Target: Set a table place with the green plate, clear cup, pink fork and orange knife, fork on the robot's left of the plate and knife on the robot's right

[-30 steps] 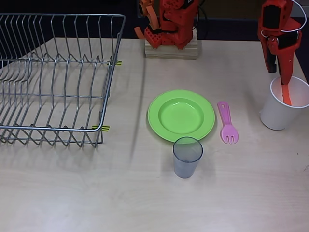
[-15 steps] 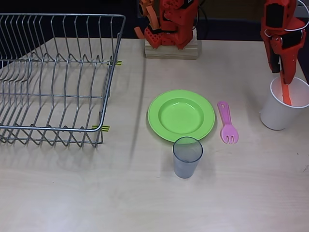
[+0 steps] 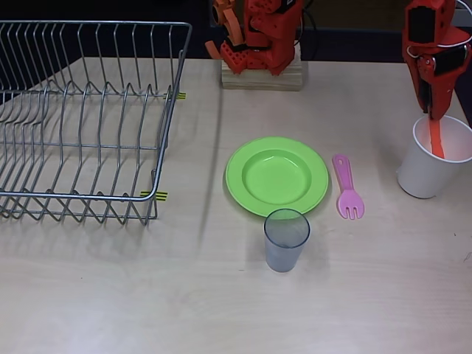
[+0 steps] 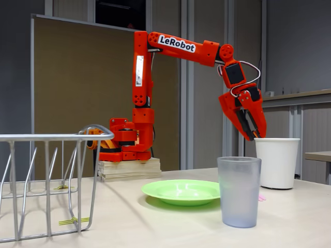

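Note:
The green plate (image 3: 237,177) (image 4: 161,189) lies at the table's middle. In the overhead view the clear cup (image 3: 285,240) (image 4: 239,192) stands upright just below the plate, and the pink fork (image 3: 346,187) lies right of it, tines toward the near edge. The orange knife (image 3: 437,143) stands tilted inside a white cup (image 3: 426,175) (image 4: 278,163) at the right edge. My gripper (image 3: 434,116) (image 4: 255,135) points down at that cup's rim, its jaws drawn together around the knife's upper end.
A wire dish rack (image 3: 88,118) (image 4: 46,181) fills the left of the table. The arm's base (image 3: 262,44) sits on a wooden block at the far edge. In the overhead view, bare tabletop lies left of the plate and along the near edge.
The gripper shifted slightly right and toward the far edge over the white cup, and its fingers came closer together. The knife, plate, cup and fork stayed put.

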Action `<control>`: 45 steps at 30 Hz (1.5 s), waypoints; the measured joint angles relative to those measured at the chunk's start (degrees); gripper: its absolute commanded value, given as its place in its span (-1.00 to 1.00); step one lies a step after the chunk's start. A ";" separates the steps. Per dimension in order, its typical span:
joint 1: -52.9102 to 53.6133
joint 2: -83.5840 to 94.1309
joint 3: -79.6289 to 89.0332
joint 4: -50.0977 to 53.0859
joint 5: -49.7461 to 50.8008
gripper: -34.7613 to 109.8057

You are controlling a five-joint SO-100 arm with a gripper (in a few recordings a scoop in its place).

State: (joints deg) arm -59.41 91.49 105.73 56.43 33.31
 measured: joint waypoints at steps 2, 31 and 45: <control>0.00 0.00 0.00 -0.18 0.00 -0.52; 5.01 3.52 -34.80 27.51 -6.42 -0.52; 20.57 33.84 -1.76 27.07 -21.27 -0.52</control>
State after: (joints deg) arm -38.85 125.33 103.97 83.50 12.04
